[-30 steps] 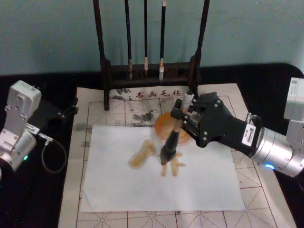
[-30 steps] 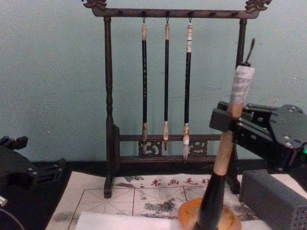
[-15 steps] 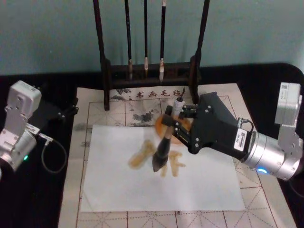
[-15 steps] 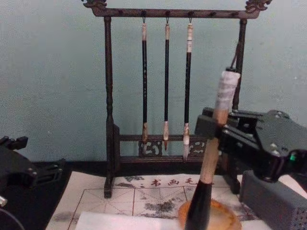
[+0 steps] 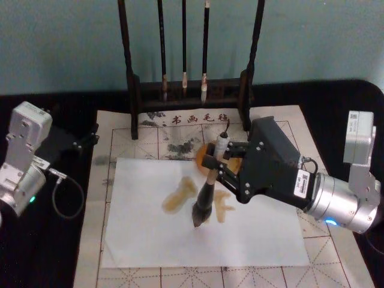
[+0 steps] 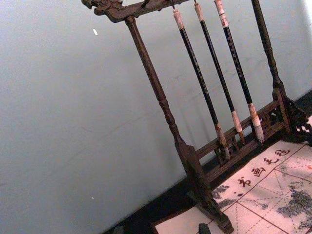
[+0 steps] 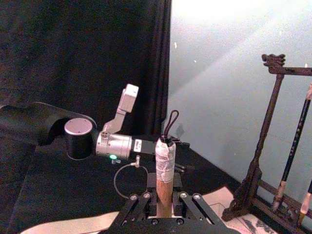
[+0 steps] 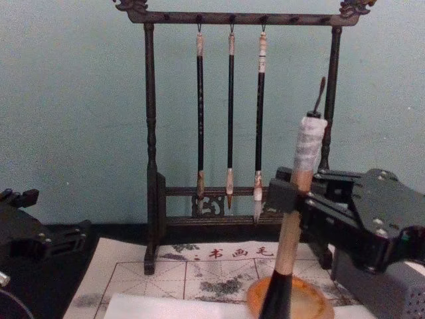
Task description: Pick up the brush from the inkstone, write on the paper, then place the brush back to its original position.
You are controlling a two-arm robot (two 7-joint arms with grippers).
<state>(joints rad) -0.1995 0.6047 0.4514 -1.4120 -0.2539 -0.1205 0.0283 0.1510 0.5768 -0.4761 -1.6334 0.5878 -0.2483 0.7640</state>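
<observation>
The brush (image 5: 203,204) stands near-upright, its handle clenched in the right gripper (image 5: 217,163) and its tip seemingly on the paper (image 5: 150,240) near its middle; the inkstone (image 5: 200,153) lies just behind, at the paper's far edge; left gripper (image 5: 90,137) idle by the left edge of the table (image 5: 42,258).

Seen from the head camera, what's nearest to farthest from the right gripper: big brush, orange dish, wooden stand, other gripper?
1. Brush, clamped in the right gripper.
2. Inkstone, just behind it.
3. Wooden stand, at the back.
4. Left gripper, parked far left.
</observation>
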